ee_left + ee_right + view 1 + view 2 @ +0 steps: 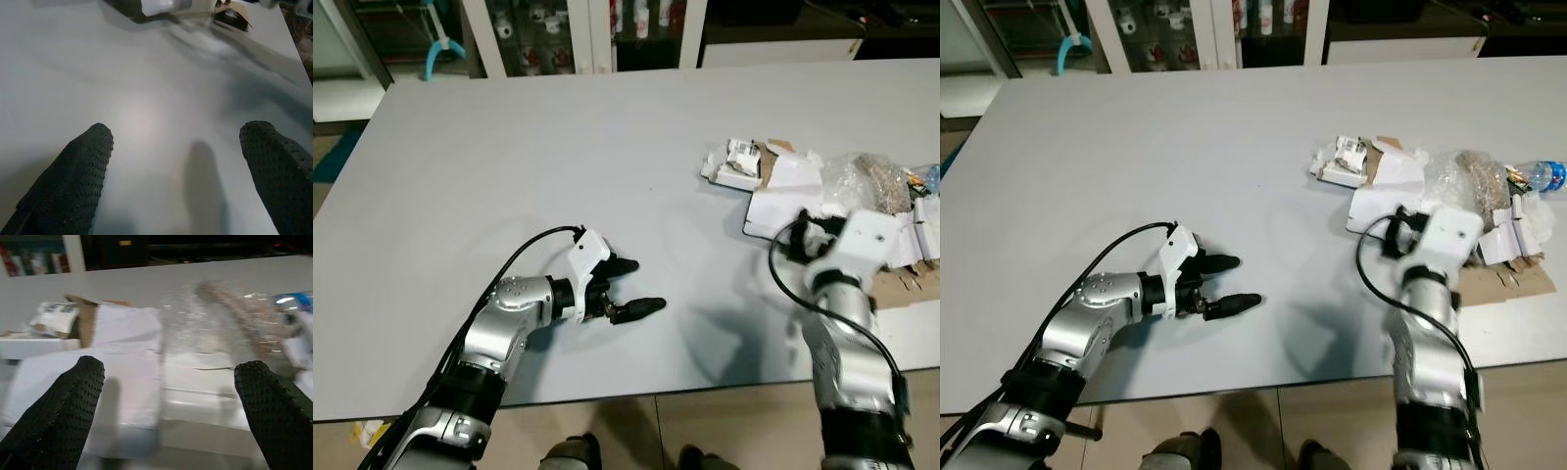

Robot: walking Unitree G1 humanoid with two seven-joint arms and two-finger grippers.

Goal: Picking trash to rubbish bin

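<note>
The trash [822, 196] lies in a heap by the right edge of the table [558, 157]: white boxes [122, 377], torn cardboard [901, 284], a clear plastic bag [862, 181] and a bottle [1542, 174]. The right hand [166, 396] hovers at the heap's near side, fingers [58, 411] spread wide over a white box. The left hand [631, 286] rests low over bare table near the front edge, also wide open, holding nothing.

Both head eyes are looking forward and down at the grey table [558, 147], sharing nearly the same scene. Each wrist camera is peering close along its own fingers — the left over bare tabletop, the right at the trash pile [161, 357] just ahead.
</note>
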